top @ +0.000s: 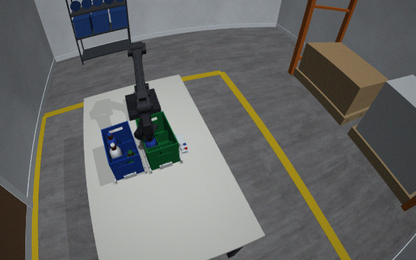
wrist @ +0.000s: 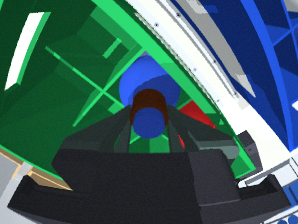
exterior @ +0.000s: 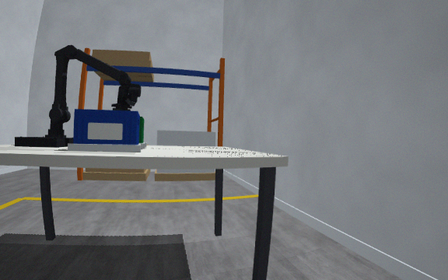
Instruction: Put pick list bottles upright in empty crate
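Black hand [wrist: 150,137] clamped on blue brown-necked bottle [wrist: 149,120], upright, hanging straight down into green plastic crate [wrist: 73,106].

Table [top: 172,202] with crates [top: 123,159], paper strip [top: 183,144]

Dark metal shelf rack [top: 79,43] with blue bins by the far wall; orange pallet rack [top: 300,40] at right, blue beams [exterior: 162,71] across it, brown cardboard boxes [top: 338,76] and a grey box [top: 403,126] beside; yellow floor line [top: 266,137] around the work area
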Controlling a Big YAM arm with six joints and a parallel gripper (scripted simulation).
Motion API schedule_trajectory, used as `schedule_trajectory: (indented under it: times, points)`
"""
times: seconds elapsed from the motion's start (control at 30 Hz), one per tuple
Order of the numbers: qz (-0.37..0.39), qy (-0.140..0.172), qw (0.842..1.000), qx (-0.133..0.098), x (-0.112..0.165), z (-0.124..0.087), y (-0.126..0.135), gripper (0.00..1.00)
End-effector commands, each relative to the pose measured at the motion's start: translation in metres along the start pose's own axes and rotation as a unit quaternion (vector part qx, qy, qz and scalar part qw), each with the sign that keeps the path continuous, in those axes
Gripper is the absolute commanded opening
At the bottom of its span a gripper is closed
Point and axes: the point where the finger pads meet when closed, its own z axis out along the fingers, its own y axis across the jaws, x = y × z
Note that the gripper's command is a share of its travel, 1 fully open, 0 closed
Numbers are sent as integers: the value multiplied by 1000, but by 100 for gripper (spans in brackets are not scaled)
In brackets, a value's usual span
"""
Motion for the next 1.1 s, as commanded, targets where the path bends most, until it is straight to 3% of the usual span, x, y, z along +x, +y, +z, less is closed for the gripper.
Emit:
schedule_trajectory:
  times: [0.0,1.07]
  points:
    - [-3,-25,1000,-19,-13,-6,16,0]
    - [-3,-20,1000,-16,-12,0,16,0]
